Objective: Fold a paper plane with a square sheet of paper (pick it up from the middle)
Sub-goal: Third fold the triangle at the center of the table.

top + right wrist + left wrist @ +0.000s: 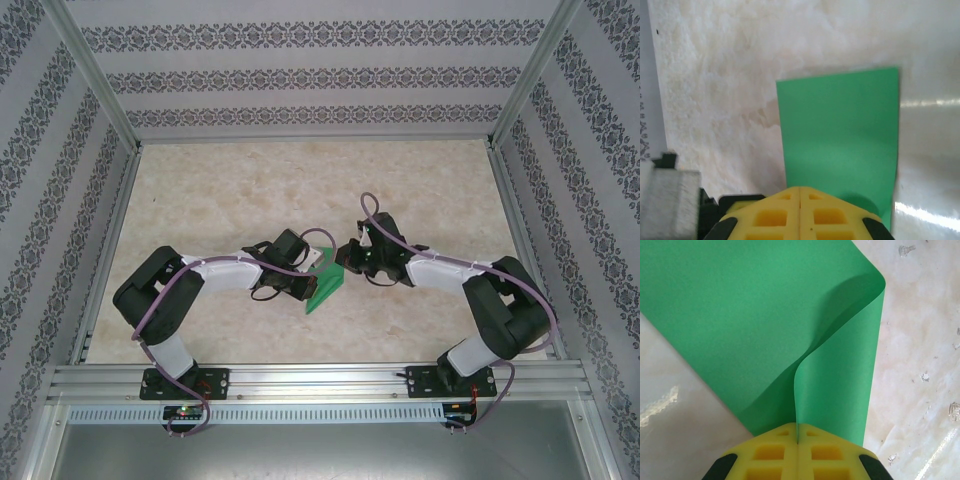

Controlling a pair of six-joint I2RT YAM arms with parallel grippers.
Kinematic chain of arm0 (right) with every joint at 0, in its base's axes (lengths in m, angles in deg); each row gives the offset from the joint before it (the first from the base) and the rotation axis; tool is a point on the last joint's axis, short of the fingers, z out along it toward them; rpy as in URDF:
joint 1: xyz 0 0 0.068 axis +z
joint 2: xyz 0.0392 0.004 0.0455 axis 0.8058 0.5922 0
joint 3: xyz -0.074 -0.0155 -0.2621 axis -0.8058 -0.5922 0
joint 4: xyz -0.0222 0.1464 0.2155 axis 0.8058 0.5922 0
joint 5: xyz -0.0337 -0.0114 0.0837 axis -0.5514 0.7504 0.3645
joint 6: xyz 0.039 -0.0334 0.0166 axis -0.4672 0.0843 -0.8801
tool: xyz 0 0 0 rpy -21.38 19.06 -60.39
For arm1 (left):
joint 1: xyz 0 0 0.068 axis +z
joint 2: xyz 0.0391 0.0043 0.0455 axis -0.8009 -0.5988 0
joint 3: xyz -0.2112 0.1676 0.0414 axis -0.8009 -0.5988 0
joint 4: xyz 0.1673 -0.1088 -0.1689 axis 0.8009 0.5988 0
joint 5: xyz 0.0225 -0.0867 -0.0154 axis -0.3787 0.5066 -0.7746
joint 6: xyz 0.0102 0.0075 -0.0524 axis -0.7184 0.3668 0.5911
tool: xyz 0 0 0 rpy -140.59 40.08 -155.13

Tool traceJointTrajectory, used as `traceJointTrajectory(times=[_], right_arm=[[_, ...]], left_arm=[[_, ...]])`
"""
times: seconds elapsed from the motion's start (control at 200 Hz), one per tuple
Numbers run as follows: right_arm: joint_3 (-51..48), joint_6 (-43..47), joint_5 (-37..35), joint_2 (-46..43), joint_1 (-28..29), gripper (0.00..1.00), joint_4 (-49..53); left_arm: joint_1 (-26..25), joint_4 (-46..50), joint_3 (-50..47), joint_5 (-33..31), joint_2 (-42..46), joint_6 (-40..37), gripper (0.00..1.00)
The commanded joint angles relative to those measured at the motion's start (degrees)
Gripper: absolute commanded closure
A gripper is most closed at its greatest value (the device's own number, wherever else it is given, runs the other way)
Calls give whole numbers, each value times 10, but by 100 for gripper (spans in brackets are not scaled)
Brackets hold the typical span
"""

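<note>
- Patterned walls (pixel 300 38) and a pale marbled table (pixel 300 190) are enclosing the work; the table surface around the sheet is lying bare.
- Two arms are being brought nose to nose over the table's middle. The wrists are standing near each other, so a clash is judged the chief hazard, with a purple cable (pixel 363 207) looping just above the right wrist.
- The square sheet of paper (pixel 326 288) is being held between the two wrists. In the left wrist view the sheet (pixel 740 315) is curling over itself in a soft loop, not yet creased; in the right wrist view it (pixel 840 130) is appearing as a flat rectangle.
- The left gripper (pixel 798 437) is being held fully closed, with one edge of the sheet pinched between its yellow pads.
- The right gripper (pixel 800 192) is likewise closed at the sheet's near edge; whether paper is caught there cannot be told.
- Step judged in hand: a fold is being laid. The edges should be matched before pressing, and the loop lowered slowly, since thin paper is likely to buckle.
</note>
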Motion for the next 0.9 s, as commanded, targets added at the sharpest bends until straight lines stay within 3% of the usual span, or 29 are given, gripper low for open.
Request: traceJointTrajectory(times=[0.0,0.22,0.894], right_arm=[[-16,-57,9,3,29,96,-77],[12,-71,-5,59,66,97,-66],[-17,-29,-33,106,63,95,-13]], left_arm=[[6,-2,7,11,-17,-10,98],[6,0,10,14,-19,-11,98],[6,15,17,17,-34,-14,98]])
